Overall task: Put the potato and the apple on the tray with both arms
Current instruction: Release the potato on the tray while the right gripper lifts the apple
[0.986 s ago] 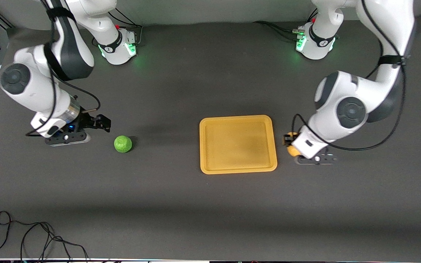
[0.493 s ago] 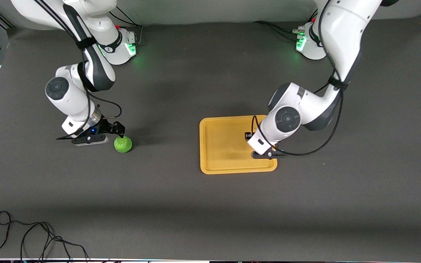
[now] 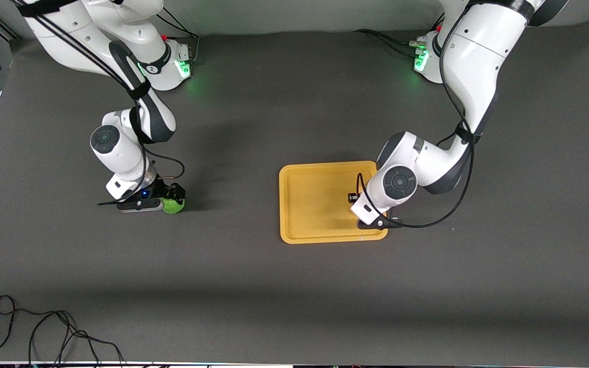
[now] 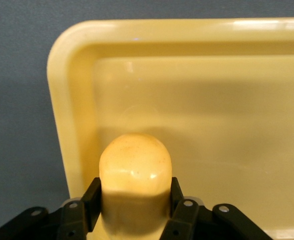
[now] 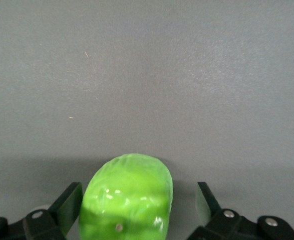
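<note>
Since the earlier frame we lowered our right gripper (image 5: 135, 210) around the one apple (image 5: 126, 195), fingers spread; our left gripper (image 4: 135, 210) carried the one potato (image 4: 135, 172) over the one tray (image 4: 227, 100).

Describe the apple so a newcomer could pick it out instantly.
Start at the yellow-orange tray and look toward the right arm's end of the table. There the right claw straddles the apple, fingers open; it is a small bright green lumpy ball, unlike the yellow potato held by the left claw.

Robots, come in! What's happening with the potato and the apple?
Left gripper shut on potato, over tray. Right gripper open, straddling apple on table. Nothing in the way.
</note>
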Motion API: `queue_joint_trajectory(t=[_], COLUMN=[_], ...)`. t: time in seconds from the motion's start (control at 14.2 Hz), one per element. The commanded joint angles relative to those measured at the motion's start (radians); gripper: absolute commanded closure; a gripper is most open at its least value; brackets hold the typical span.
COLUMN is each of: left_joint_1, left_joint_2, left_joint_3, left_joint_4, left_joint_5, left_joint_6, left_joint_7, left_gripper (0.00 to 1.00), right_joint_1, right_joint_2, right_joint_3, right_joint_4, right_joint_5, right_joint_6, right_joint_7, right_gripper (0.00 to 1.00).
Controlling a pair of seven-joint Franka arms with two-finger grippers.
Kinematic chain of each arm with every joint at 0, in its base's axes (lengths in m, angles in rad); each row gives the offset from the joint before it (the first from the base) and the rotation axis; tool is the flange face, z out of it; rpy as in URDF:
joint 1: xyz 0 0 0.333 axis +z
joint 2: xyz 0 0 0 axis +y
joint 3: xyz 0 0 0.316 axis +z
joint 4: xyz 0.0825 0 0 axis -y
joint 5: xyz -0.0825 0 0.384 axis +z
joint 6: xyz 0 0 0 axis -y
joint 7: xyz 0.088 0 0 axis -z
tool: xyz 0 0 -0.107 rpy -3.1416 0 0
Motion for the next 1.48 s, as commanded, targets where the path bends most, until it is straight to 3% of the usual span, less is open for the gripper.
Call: queue_joint_trajectory(t=[0.0, 0.07, 0.14, 0.21, 0.35, 0.49, 0.63, 0.77, 0.92, 1.06, 1.27, 1.41], left_joint_1=[-0.003, -0.002, 0.000, 0.006, 0.009, 0.035, 0.090, 0.151, 0.220, 0.257, 0.322, 0.345], left_joint_2=[-0.002, 0.003, 0.004, -0.002, -0.040, -0.112, -0.208, -0.287, -0.360, -0.434, -0.524, -0.557], left_joint_3=[0.006, 0.008, 0.008, 0.008, 0.008, 0.008, 0.008, 0.006, 0.005, 0.006, 0.006, 0.009], left_joint_4=[-0.009, -0.009, -0.009, -0.009, -0.005, -0.003, -0.002, 0.006, 0.001, 0.004, 0.009, 0.009], left_joint_5=[0.031, 0.040, 0.045, 0.045, 0.045, 0.045, 0.046, 0.048, 0.046, 0.046, 0.045, 0.046], left_joint_6=[0.002, 0.002, 0.002, -0.003, -0.020, -0.026, -0.076, -0.095, -0.110, -0.196, -0.322, -0.383], left_joint_7=[-0.014, -0.014, -0.014, -0.016, -0.019, -0.017, 0.007, 0.090, 0.188, 0.271, 0.342, 0.345], left_gripper=[0.15, 0.14, 0.14, 0.10, 0.09, 0.05, 0.01, 0.00, 0.00, 0.00, 0.00, 0.00], right_joint_1=[0.010, 0.011, 0.011, 0.011, 0.010, 0.010, 0.010, 0.011, 0.011, 0.011, 0.056, 0.125], right_joint_2=[0.041, 0.042, 0.039, 0.026, -0.033, -0.124, -0.220, -0.270, -0.267, -0.244, -0.204, -0.125], right_joint_3=[-0.003, -0.003, -0.003, -0.003, -0.004, -0.004, -0.003, -0.003, -0.003, -0.001, 0.005, 0.005], right_joint_4=[0.011, 0.011, 0.012, 0.014, 0.022, 0.044, 0.122, 0.275, 0.470, 0.621, 0.728, 0.834], right_joint_5=[0.002, 0.002, 0.002, 0.002, 0.002, 0.002, 0.000, 0.000, 0.000, 0.000, 0.000, 0.000], right_joint_6=[0.048, 0.047, 0.041, 0.032, -0.005, -0.135, -0.354, -0.627, -0.900, -1.051, -1.090, -1.107], right_joint_7=[0.024, 0.024, 0.024, 0.024, 0.015, 0.012, 0.012, 0.010, 0.010, 0.009, 0.042, 0.152], right_gripper=[0.11, 0.38, 0.54, 0.59, 0.59, 0.59, 0.59, 0.59, 0.59, 0.59, 0.59, 0.59])
